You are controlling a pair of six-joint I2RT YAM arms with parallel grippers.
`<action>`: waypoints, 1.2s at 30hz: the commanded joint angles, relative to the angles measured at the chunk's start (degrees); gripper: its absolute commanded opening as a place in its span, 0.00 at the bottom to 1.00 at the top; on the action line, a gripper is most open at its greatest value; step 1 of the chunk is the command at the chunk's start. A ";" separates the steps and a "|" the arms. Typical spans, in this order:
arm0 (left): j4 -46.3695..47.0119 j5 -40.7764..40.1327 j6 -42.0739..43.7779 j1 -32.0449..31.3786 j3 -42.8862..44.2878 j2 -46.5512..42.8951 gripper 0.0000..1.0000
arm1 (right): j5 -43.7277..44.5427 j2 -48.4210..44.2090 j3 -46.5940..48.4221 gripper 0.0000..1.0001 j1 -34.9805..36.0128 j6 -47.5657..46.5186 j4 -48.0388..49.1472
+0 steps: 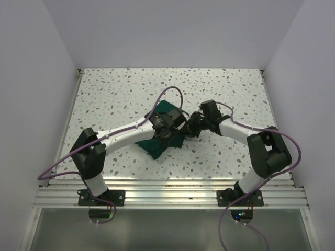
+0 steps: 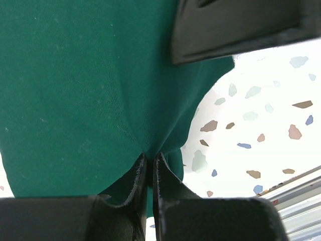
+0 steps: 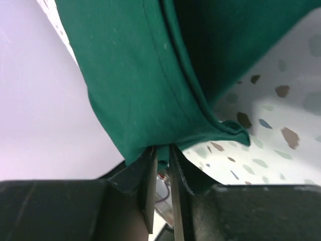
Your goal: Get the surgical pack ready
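Green surgical pack point(image 1: 157, 146) lies bundled near the middle of the table point(image 1: 120, 94). The left gripper point(image 2: 149, 159) has its jaws almost together, pinching a fold of the pack's cloth. The right gripper point(image 3: 161, 150), just right of it, is still closing on a hemmed edge.

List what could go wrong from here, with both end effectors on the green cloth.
1. The left end effector pinches only a thin fold of the cloth, so it may slip out.
2. In the top view the two sit close together above the cloth; pulling across each other could make them collide.
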 commanded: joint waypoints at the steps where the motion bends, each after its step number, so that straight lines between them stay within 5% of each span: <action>1: -0.63 1.96 1.60 -0.01 2.34 -2.08 0.00 | 0.15 1.23 -0.38 0.19 1.08 6.68 7.90; 16: -1.25 3.89 3.00 -0.01 7.08 -1.46 0.00 | 4.29 6.77 -1.52 0.01 6.01 10.64 16.69; 24: -2.21 3.72 3.62 -0.01 7.52 -0.24 0.00 | 6.48 1.67 2.17 0.01 6.01 -0.69 0.02; 36: -1.34 4.69 3.53 0.08 7.70 -0.32 0.00 | 4.90 -4.58 -0.90 0.01 6.09 -4.31 -2.84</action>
